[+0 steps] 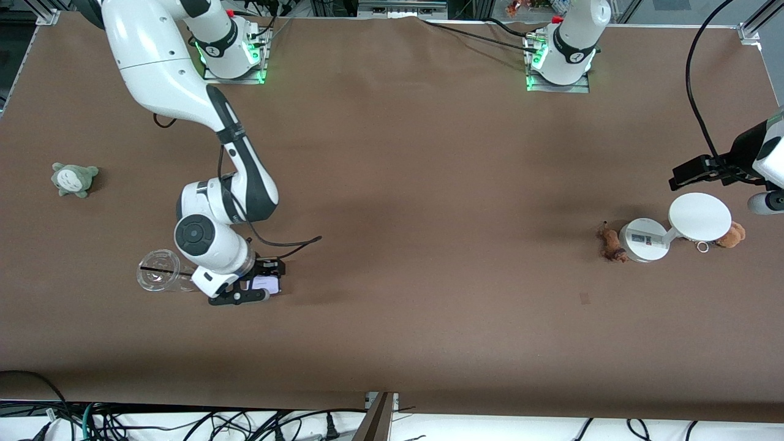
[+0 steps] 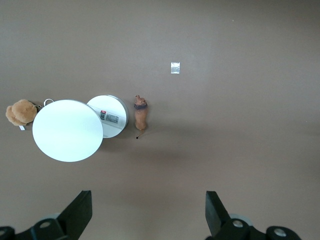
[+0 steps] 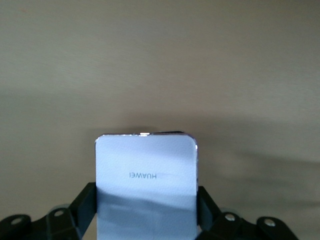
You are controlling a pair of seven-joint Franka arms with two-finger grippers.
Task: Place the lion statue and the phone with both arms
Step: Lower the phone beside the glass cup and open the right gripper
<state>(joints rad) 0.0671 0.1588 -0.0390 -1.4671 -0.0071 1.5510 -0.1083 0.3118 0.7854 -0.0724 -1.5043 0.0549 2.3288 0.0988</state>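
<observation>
Phone (image 3: 146,185) mostly hidden under the right gripper (image 3: 146,210) in front view, fingers clamped on its edges, clear cup (image 1: 158,271) beside it. Left gripper (image 2: 147,212) partly cut off, spread wide, empty, above lion statue (image 2: 141,112) beside white stand (image 2: 67,130) and brown plush (image 2: 20,112).

A grey plush (image 1: 73,179) and a clear cup (image 1: 158,270) lay toward the right arm's end of the table (image 1: 429,184) — the white stand (image 1: 674,229) and brown plush (image 1: 731,235) toward the left arm's.
</observation>
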